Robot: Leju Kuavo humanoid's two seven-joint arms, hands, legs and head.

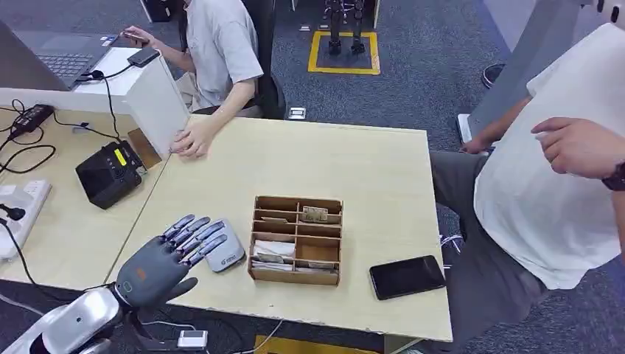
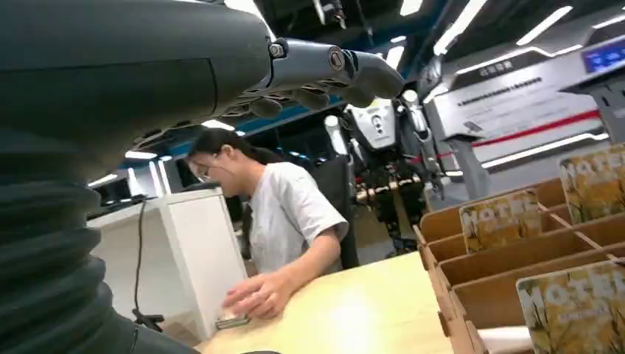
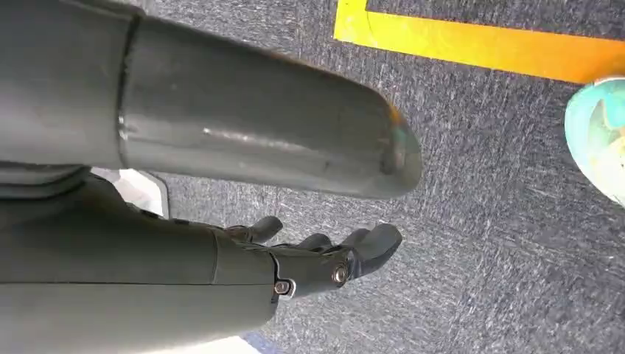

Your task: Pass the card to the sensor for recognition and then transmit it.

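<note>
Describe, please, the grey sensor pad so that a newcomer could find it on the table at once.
Start at the light wooden table and find the brown divided card box near its front edge. Just left of that box lies the sensor pad, with the robot's left hand spread partly over it. It is flat, grey and rounded, unlike the glossy black phone right of the box.

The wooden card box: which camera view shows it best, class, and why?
The head view: the whole wooden card box and its compartments show from above. The left wrist view catches just its near dividers and upright cards, side-on. The right wrist view looks at the floor.
</note>
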